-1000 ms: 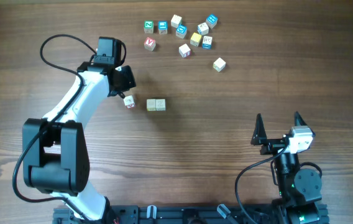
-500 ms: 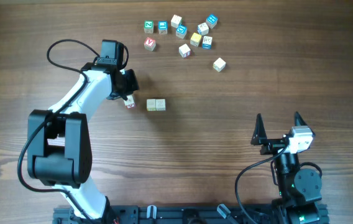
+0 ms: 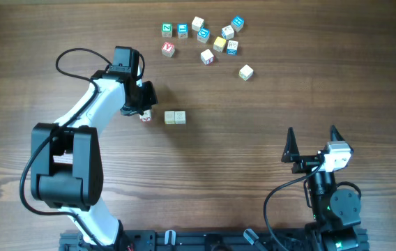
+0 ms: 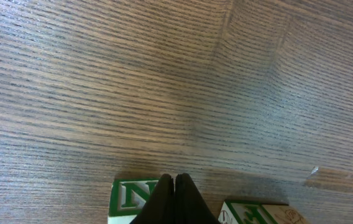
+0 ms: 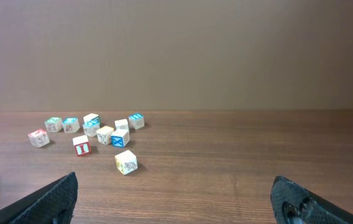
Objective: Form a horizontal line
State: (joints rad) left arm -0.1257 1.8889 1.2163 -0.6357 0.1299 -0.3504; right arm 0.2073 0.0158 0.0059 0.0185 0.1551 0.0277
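Left tool [image 3: 143, 107], fingers shut on nothing, has closed in on the loose cube [image 3: 145, 116] left of the two-cube row [image 3: 175, 117]. Nudging it right should extend the line.

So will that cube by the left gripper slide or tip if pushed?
Likely slides: the cube sits flat-faced on the table. It looks rigid and light, so an off-centre push from the left gripper could twist it away from the row.
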